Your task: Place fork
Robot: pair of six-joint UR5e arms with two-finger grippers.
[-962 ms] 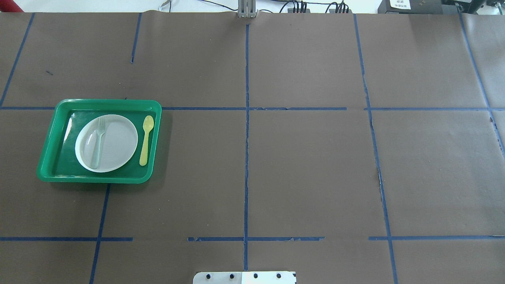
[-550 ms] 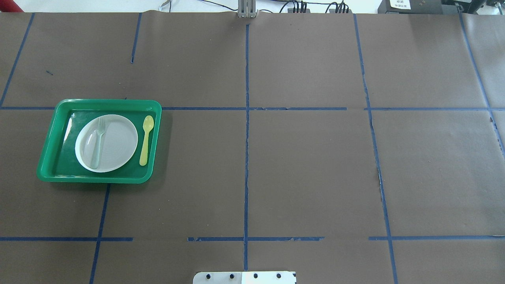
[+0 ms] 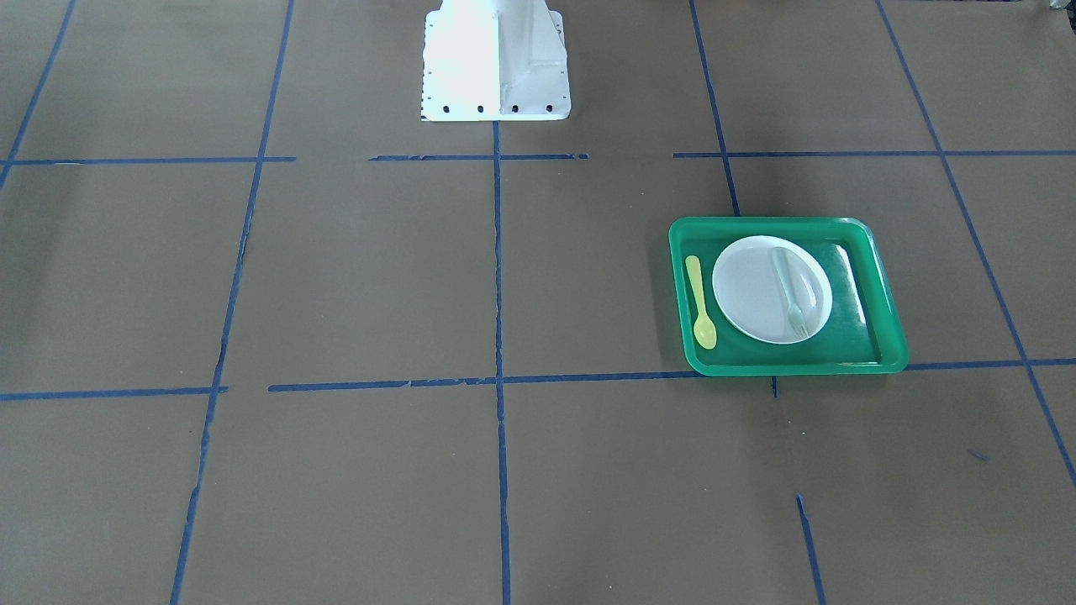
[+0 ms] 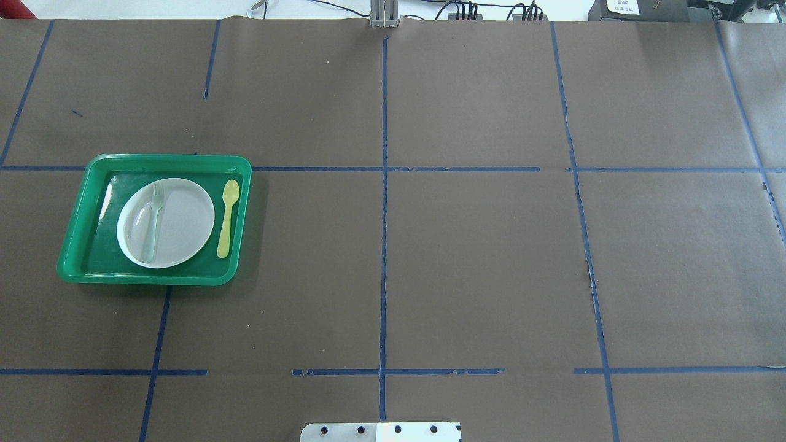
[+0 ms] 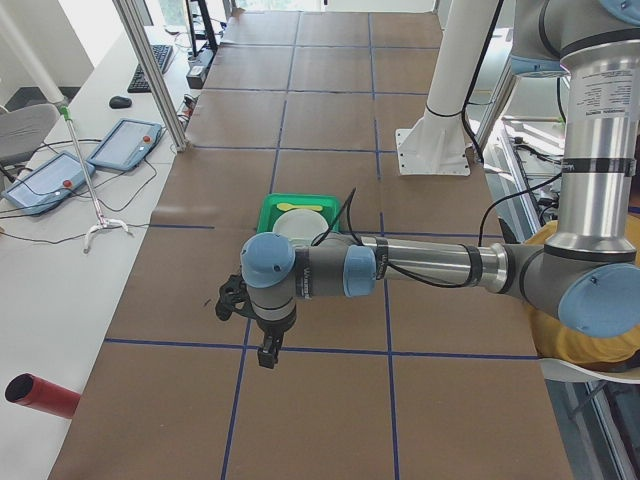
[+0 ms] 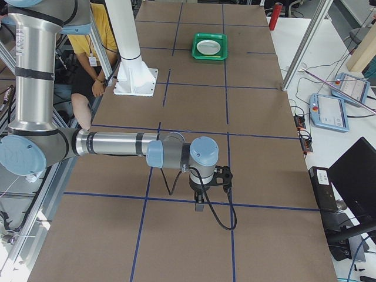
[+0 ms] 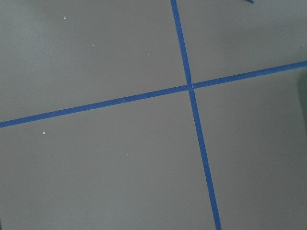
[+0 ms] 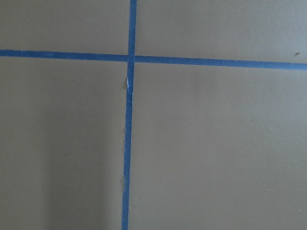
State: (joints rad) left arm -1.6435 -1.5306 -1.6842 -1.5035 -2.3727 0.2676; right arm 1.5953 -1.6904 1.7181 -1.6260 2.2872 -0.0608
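Note:
The pale translucent fork [image 4: 151,222] lies on the left part of the white plate [image 4: 181,224], tines pointing away from the robot. The plate sits in the green tray [image 4: 72,245] on the table's left half. The fork [image 3: 790,292], plate [image 3: 752,290] and tray [image 3: 790,368] also show in the front-facing view. My left gripper [image 5: 268,355] shows only in the exterior left view, far from the tray and above bare table. My right gripper [image 6: 200,205] shows only in the exterior right view, far from the tray [image 6: 210,46]. I cannot tell whether either is open or shut.
A yellow plastic spoon [image 4: 226,218] lies in the tray to the right of the plate. The robot's white base [image 3: 494,59] stands at the table's near edge. Blue tape lines cross the brown table cover. Both wrist views show only table and tape.

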